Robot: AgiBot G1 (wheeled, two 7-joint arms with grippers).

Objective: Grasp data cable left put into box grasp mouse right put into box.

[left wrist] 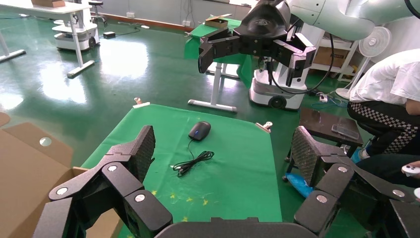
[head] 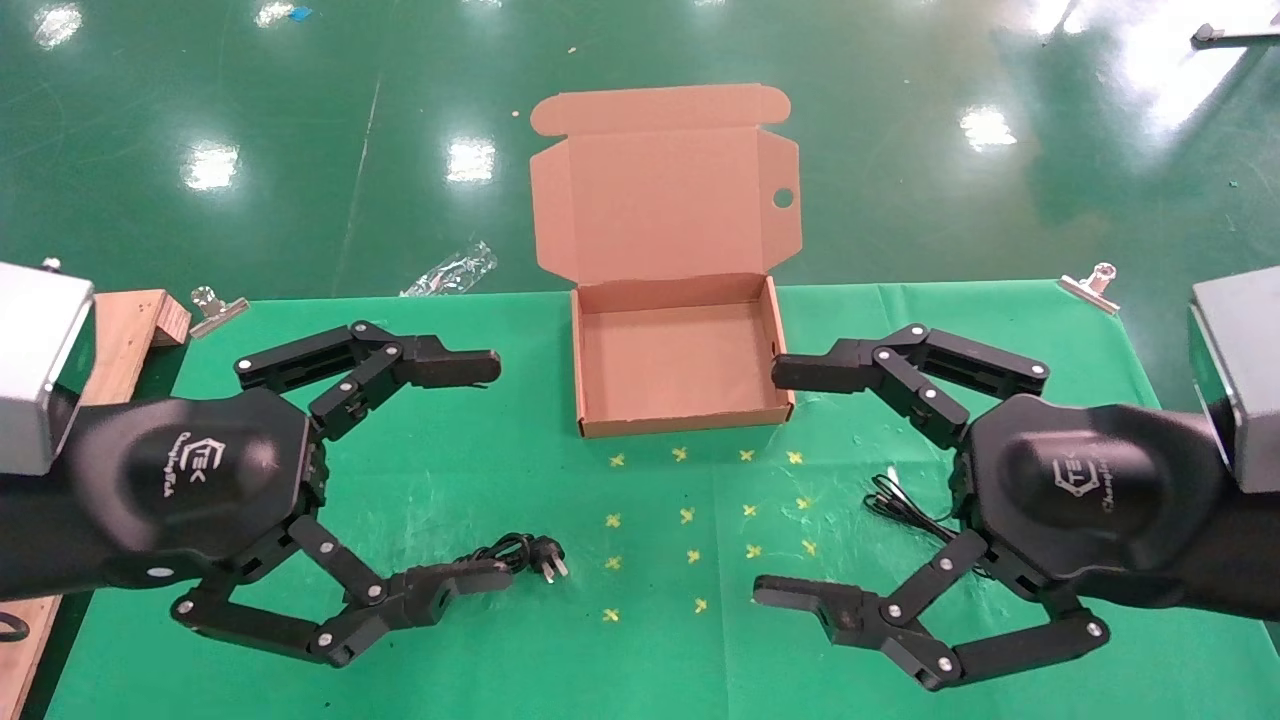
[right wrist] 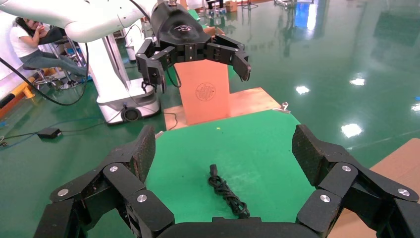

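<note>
In the head view the left gripper (head: 492, 470) is hovering at the lower left of the frame, its fingers spread wide and pointing toward the centre, holding nothing. The right gripper (head: 775, 482) is mirroring it at the lower right, likewise spread wide and holding nothing. The data cable (head: 520, 552) is lying on the green table (head: 480, 480) at the lower centre-left, just beside the lower finger of the left gripper, with its pronged plug pointing right. The box (head: 672, 360) is sitting open at the middle of the frame, its lid standing up behind it with the round hole in the right flap, and nothing is lying inside. The mouse (left wrist: 200, 130) is showing in the left wrist view near the upper centre of that picture, resting on the green cloth with its thin cord (left wrist: 193, 162) trailing into a loose bundle; in the head view the right arm is hiding it, and only the cord is peeking out.
</note>
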